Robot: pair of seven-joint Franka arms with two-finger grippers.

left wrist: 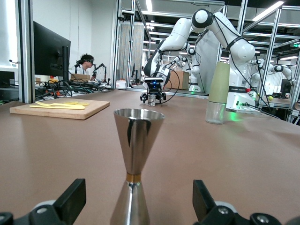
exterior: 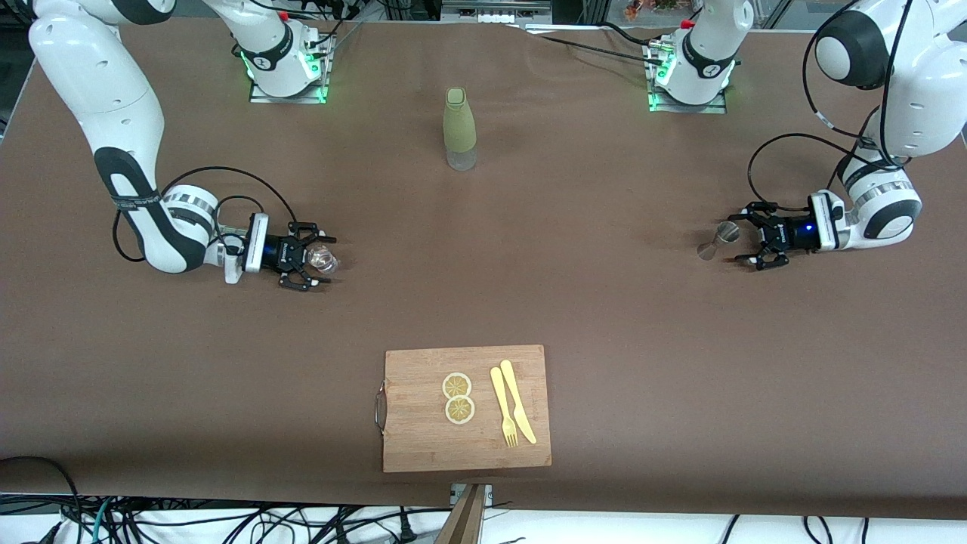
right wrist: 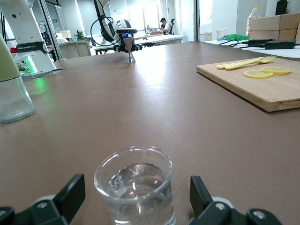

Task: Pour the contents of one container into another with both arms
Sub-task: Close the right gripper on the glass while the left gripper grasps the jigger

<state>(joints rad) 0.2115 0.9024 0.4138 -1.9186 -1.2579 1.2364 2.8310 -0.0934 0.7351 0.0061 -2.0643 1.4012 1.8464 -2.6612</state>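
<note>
tumbler (exterior: 325,259): upright on table, toward right arm's end from the bottle (exterior: 459,129), nearer the front camera than it; between right gripper's fingers, not gripped
right gripper (exterior: 314,258): low at table, jaws wide apart, one finger (right wrist: 70,192) either side of tumbler
jigger (exterior: 718,240): upright, toward left arm's end from bottle, nearer camera
left gripper (exterior: 739,239): low, jaws wide, just short of jigger, no grip
cutting board (exterior: 467,453): nearest camera, well apart from bottle; lemon slices (exterior: 458,397), fork (exterior: 503,408), knife (exterior: 517,401) on it
</note>
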